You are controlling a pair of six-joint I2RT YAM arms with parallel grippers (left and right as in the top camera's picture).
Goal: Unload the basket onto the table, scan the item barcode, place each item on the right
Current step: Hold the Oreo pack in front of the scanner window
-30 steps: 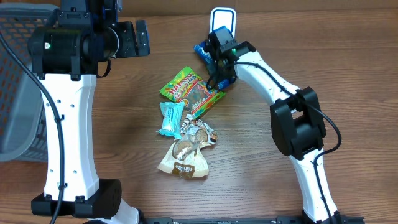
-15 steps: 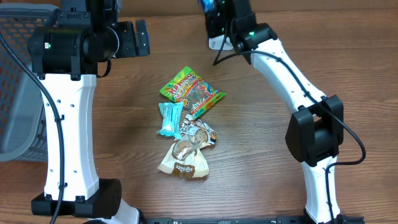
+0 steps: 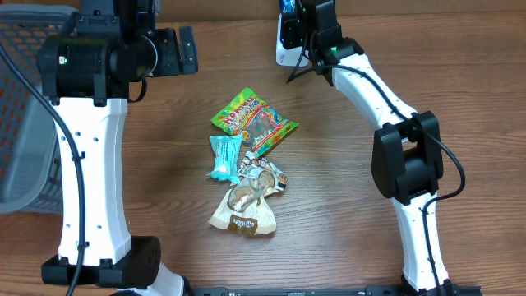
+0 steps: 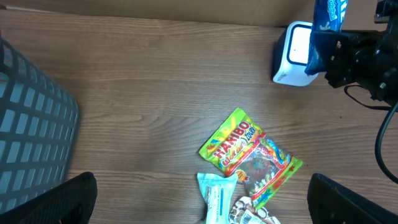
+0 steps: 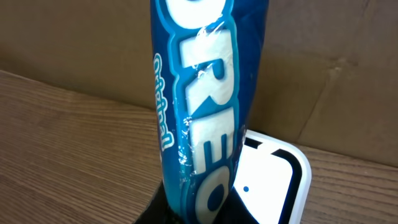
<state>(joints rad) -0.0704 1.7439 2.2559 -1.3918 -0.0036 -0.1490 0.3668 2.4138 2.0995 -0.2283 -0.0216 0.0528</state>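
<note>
Blue, white-lettered Oreo pack [image 5: 199,112]; white scanner [image 4: 291,67]

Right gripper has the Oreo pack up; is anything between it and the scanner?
Nothing visible. The right gripper holds the Oreo pack upright next to the white scanner, whose window shows uncovered beside the pack. The Haribo bag lies mid-table, apart from both.

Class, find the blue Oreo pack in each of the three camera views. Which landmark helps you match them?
Overhead: Oreo pack at the top edge, right of centre, mostly cut off.
Left wrist: Oreo pack in the top right corner.
Right wrist: Oreo pack fills the centre, upright.
Shared landmark: the white scanner, close to the pack throughout.
</note>
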